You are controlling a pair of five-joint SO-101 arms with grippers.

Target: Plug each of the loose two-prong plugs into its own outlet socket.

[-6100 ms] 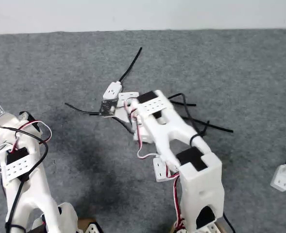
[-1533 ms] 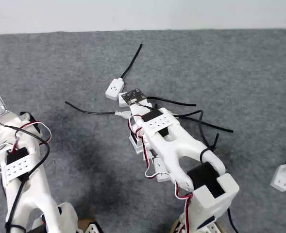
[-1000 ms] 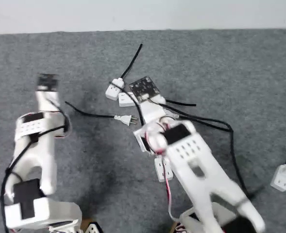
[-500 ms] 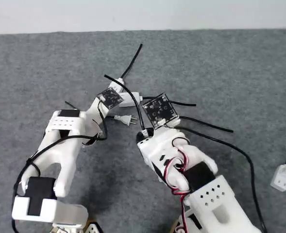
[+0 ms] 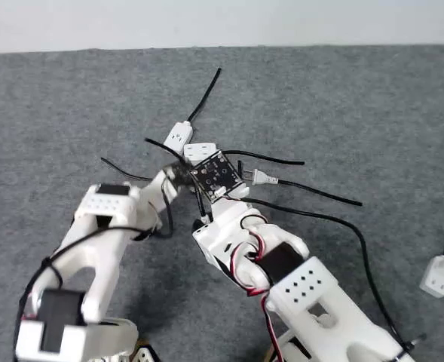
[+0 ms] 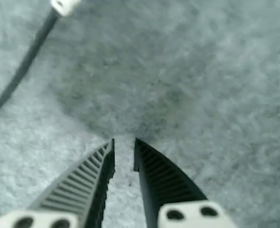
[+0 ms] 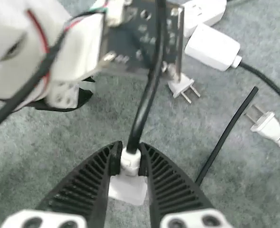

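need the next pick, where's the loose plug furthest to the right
In the high view the plug lies on the carpet just right of the right arm's camera board, prongs toward it.

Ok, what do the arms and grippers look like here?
The left arm and right arm are blocky white shells with black motor blocks and panels dotted with small holes. Black cables loop along the left; red, white and black wires run on the right, which carries a dark square circuit board at its wrist. The left gripper and right gripper have black ridged fingers on white bases.
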